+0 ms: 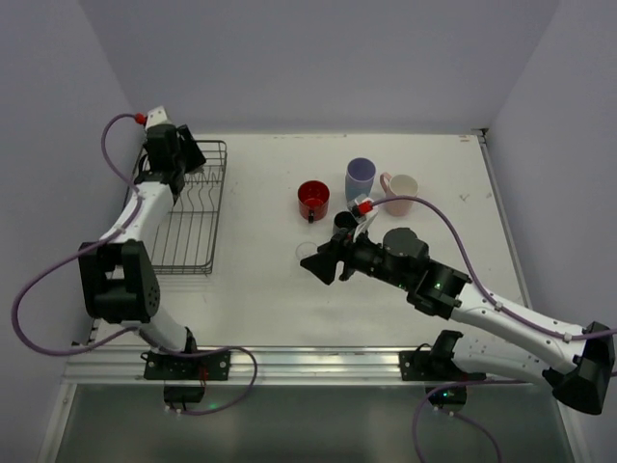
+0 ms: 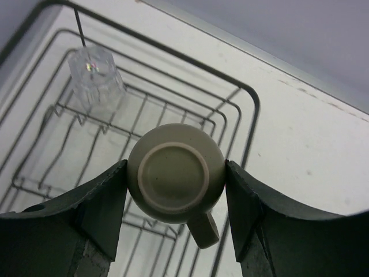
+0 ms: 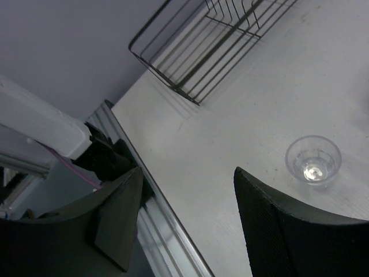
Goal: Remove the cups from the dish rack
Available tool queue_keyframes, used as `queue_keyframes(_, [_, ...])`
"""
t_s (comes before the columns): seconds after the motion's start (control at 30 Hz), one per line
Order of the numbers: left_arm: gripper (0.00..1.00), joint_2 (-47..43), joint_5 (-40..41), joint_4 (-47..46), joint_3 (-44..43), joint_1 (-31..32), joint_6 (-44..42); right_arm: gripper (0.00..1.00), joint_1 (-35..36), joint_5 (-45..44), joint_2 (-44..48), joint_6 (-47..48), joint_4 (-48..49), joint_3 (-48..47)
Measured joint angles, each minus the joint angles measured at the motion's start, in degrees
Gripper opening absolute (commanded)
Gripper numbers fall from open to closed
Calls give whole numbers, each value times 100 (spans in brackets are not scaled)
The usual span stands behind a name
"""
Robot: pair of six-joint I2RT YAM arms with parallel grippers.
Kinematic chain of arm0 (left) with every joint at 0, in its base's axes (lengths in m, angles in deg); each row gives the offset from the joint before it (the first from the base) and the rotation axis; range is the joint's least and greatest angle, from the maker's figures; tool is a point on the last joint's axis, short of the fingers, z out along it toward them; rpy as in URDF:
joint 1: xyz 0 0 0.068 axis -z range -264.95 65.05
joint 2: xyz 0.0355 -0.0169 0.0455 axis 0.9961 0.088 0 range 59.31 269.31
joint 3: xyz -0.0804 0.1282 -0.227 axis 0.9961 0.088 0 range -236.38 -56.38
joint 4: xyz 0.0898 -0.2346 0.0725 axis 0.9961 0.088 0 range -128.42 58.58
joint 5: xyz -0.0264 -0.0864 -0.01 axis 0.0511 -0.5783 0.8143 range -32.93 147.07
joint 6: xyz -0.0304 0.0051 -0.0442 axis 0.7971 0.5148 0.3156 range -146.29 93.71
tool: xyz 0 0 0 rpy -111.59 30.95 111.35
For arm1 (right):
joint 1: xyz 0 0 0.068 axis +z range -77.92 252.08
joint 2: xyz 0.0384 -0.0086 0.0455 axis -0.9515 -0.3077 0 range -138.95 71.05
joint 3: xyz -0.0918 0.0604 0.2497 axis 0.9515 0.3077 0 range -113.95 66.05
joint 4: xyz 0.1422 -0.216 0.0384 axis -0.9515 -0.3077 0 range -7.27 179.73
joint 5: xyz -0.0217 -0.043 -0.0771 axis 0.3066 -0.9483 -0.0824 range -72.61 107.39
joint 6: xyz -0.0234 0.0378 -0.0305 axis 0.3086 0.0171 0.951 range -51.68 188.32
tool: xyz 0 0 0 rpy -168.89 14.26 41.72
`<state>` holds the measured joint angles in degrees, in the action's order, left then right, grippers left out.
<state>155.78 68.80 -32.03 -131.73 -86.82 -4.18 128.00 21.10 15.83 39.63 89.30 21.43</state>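
The dark wire dish rack (image 1: pixel 218 207) stands at the table's left. My left gripper (image 1: pixel 189 154) is over its far end. In the left wrist view it (image 2: pixel 176 168) is shut on an upside-down beige-olive mug (image 2: pixel 173 176), one finger on each side, handle toward the bottom of the picture. A clear glass (image 2: pixel 95 76) stands inverted in the rack (image 2: pixel 249 109) beyond it. My right gripper (image 1: pixel 318 266) is open and empty (image 3: pixel 187 176) over the table's middle, next to a clear glass (image 3: pixel 313 160) standing on the table. A red mug (image 1: pixel 313 200), lavender tumbler (image 1: pixel 361 177), pink mug (image 1: pixel 401 191) and dark blue cup (image 1: pixel 344 223) stand on the table.
The cups on the table cluster at centre right, just beyond my right arm. The rack's near corner shows in the right wrist view (image 3: pixel 173 81). An aluminium rail (image 1: pixel 318 362) runs along the table's near edge. Walls close in the back and both sides.
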Motion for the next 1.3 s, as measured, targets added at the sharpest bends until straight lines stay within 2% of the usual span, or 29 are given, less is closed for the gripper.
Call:
queue_keyframes(0.17, [21, -1556, -977, -310, 1408, 0, 800, 64, 0, -15, 457, -568, 671, 299])
queue_keyframes(0.27, [21, -2592, -1768, -603, 2245, 22, 1290, 56, 0, -79, 603, -981, 1027, 588])
queue_keyframes(0.33, [21, -3209, -2391, -942, 2789, 81, 1646, 43, 0, -133, 612, -1189, 1204, 717])
queue_keyframes(0.4, [21, -3661, -2911, -1290, 3263, 214, 1991, 39, -9, -175, 577, -1351, 1290, 756])
queue_keyframes(0.5, [21, -4363, -3672, -2109, 4256, 579, 2669, 45, -13, -210, 413, -1550, 1515, 734])
queue_keyframes(0.57, [20, -4701, -3998, -2514, 4758, 813, 3025, 54, -22, -203, 219, -1648, 1685, 675])
queue_keyframes(0.63, [20, -4979, -4266, -2900, 5158, 1010, 3366, 57, -39, -160, -22, -1751, 1873, 610])
queue_keyframes(0.77, [19, -5355, -4621, -3862, 5674, 1224, 4048, 57, -44, -83, -435, -1882, 2175, 522])
queue_keyframes(0.9, [19, -5571, -4774, -4505, 5895, 1368, 4409, 50, -44, 46, -634, -2013, 2387, 520])
queue_keyframes(1.1, [18, -5766, -4913, -4955, 6048, 1523, 4592, 47, -46, 514, -892, -2129, 2793, 326])
queue_keyframes(1.3, [18, -6041, -4955, -5042, 6242, 1626, 4741, 50, -46, 796, -970, -2422, 3309, 323])
